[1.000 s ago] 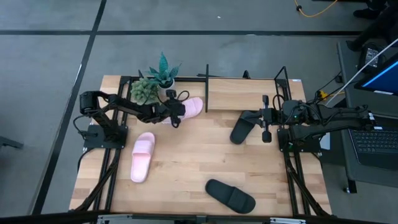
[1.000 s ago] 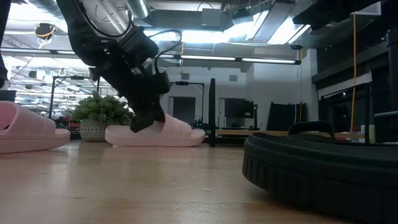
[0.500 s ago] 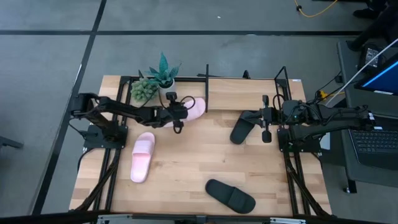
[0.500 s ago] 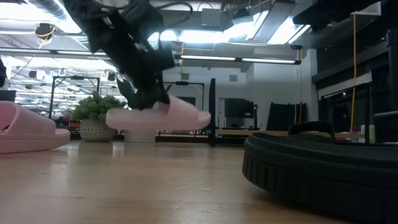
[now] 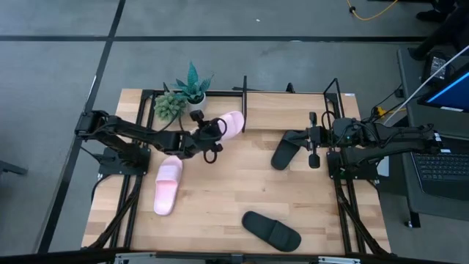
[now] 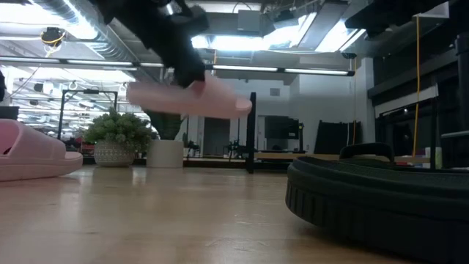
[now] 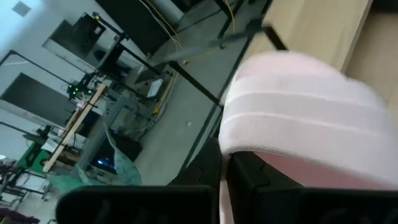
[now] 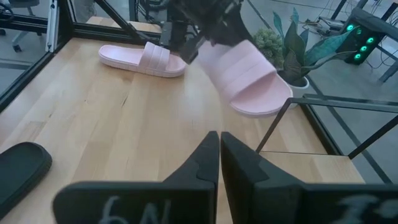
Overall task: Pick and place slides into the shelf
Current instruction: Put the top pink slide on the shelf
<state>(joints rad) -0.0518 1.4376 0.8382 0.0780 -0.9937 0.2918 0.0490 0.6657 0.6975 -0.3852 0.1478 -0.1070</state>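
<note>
Your left gripper (image 5: 207, 132) clamps a pale pink slide (image 5: 229, 125) aloft just beside the shelf (image 5: 293, 110), likely to clear its rail, while the right gripper (image 5: 314, 147) waits closed beside it.

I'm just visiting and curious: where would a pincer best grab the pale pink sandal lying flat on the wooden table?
I'd pinch the wide strap of the pale pink sandal from straight above. It lies sole-down with the strap arching up over the footbed, so one finger could probably slip under the strap.
</note>
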